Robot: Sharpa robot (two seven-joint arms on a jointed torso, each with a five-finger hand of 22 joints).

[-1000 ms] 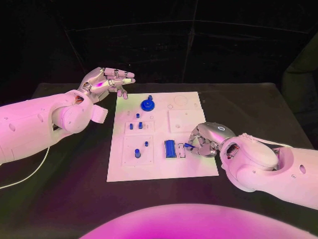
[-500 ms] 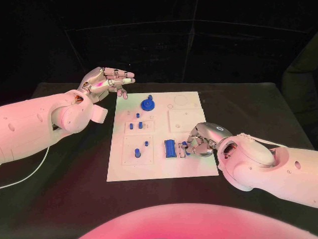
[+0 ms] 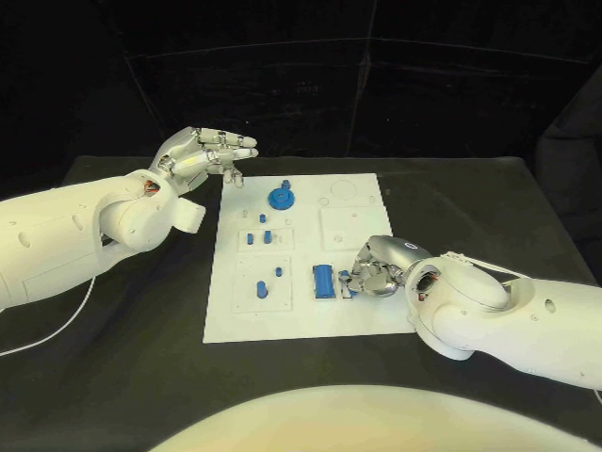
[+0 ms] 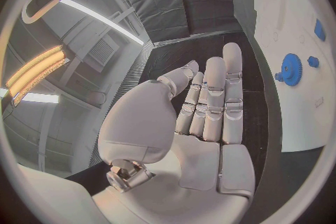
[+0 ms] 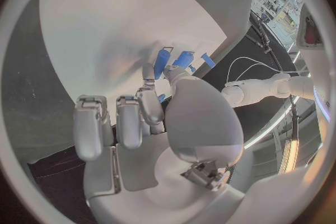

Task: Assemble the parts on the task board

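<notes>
The white task board (image 3: 368,311) lies mid-table. On it are a blue gear (image 3: 282,198) at the far end, small blue pegs (image 3: 264,235) in the middle, an oblong blue part (image 3: 261,287) and a blue block (image 3: 324,281) near the front. My right hand (image 3: 380,266) bends down over the board's right side and pinches a small blue part (image 3: 344,282) right beside the block. The right wrist view has blue parts (image 5: 183,59) just past the fingertips (image 5: 149,71). My left hand (image 3: 205,155) hovers by the board's far left corner, fingers apart and holding nothing. The gear (image 4: 290,69) shows beyond it.
A pale cable (image 3: 42,334) trails over the black table at the left. The table's far edge (image 3: 382,160) runs just behind the board, with a dark backdrop beyond. Bare table lies to both sides of the board.
My right hand has slid a little to the left with the small blue part, closer to the blue block. The left hand has stayed in place.
</notes>
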